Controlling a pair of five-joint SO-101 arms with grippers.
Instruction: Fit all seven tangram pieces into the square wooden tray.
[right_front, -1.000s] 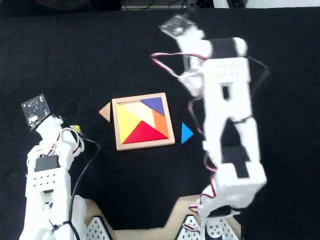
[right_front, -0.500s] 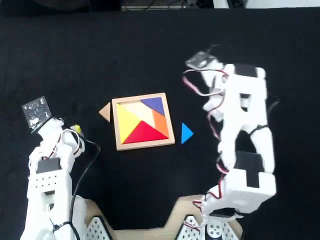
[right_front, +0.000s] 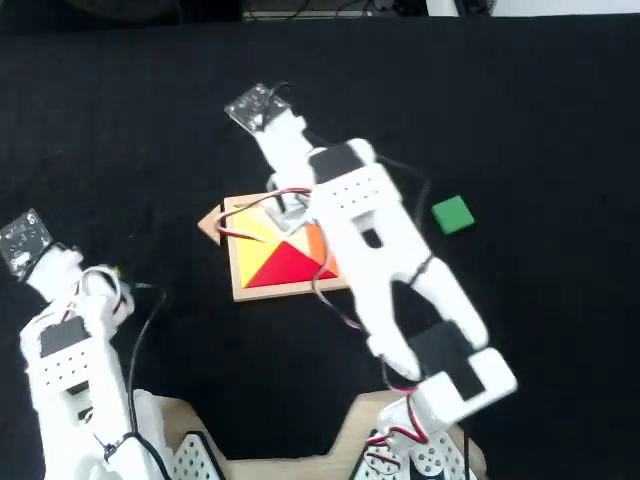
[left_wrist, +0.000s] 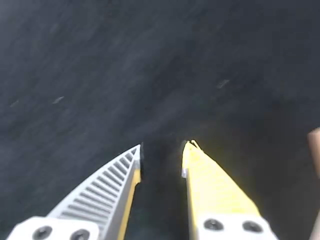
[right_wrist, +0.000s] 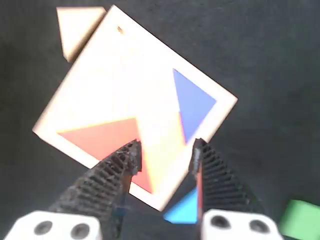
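Note:
The square wooden tray lies mid-table and holds yellow, red and orange pieces. My right arm stretches across its far part. In the right wrist view my right gripper hangs open above the tray, over the red piece and near a dark blue triangle. A light blue triangle lies just outside the tray's edge. A tan triangle touches the tray's left side. My left gripper is open over bare black cloth.
A green square lies alone on the cloth to the right of the tray, also in the right wrist view. My left arm stands at the near left. The arm bases sit at the front edge.
My right arm swung left from the table's right side to above the tray, uncovering the green square and covering the light blue triangle. My left arm drew back to the left.

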